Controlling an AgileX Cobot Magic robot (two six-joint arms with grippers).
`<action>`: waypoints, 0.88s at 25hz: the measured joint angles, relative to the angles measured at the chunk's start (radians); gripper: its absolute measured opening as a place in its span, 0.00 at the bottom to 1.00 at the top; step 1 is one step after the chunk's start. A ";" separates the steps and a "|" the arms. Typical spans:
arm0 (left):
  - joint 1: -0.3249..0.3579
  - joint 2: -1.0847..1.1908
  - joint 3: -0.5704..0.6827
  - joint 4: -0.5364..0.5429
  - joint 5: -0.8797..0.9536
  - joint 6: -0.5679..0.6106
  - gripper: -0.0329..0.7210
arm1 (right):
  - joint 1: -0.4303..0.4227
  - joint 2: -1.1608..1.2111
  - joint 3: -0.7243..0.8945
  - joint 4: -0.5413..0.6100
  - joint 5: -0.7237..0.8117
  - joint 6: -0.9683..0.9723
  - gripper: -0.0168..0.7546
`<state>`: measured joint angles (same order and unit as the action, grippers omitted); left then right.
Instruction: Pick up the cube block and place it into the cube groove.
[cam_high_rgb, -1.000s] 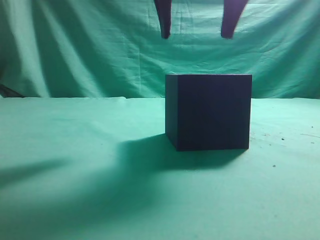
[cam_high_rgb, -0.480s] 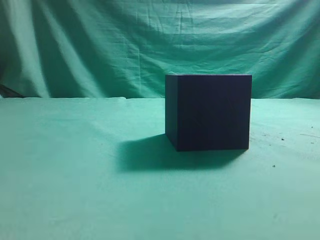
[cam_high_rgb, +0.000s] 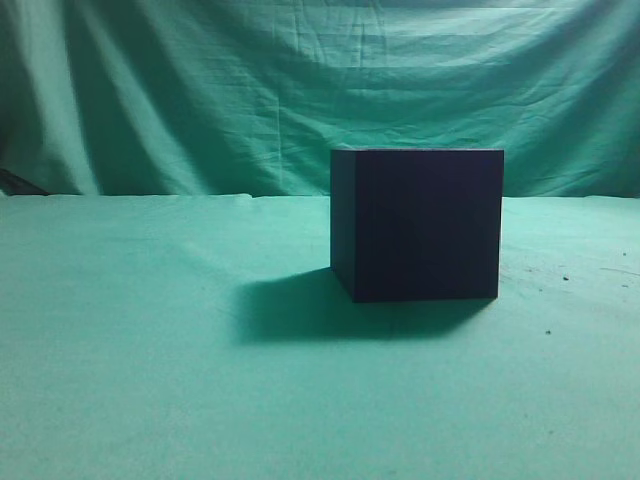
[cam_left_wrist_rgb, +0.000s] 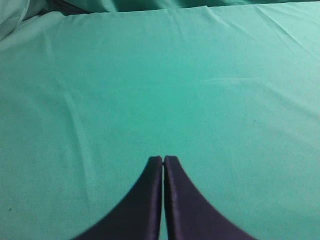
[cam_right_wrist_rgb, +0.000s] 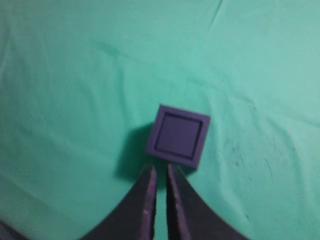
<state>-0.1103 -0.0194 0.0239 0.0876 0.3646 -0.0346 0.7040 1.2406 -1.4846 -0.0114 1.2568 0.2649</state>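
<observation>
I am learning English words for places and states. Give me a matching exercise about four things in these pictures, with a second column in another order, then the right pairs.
Column one:
1. large near-black cube-shaped box
2. left gripper
3. right gripper
4. wrinkled green cloth backdrop

Column two:
A. hangs behind the scene
B. fingers pressed together, only bare cloth below
C. stands upright, shadow falling to its left
D. fingers slightly apart, purple square top just beyond the tips

Pairs: 1-C, 2-B, 3-D, 4-A

The large near-black cube-shaped box (cam_high_rgb: 417, 224) stands on the green cloth-covered table (cam_high_rgb: 150, 330). The hanging green cloth backdrop (cam_high_rgb: 200, 90) lies behind the box.
</observation>
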 joint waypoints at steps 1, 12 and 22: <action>0.000 0.000 0.000 0.000 0.000 0.000 0.04 | 0.000 -0.051 0.054 0.000 0.002 -0.022 0.09; 0.000 0.000 0.000 0.000 0.000 0.000 0.04 | 0.000 -0.559 0.482 0.062 -0.087 -0.093 0.09; 0.000 0.000 0.000 0.000 0.000 0.000 0.04 | 0.000 -0.788 0.508 0.031 0.021 -0.158 0.09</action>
<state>-0.1103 -0.0194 0.0239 0.0876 0.3646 -0.0346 0.7040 0.4524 -0.9763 0.0200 1.2776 0.1067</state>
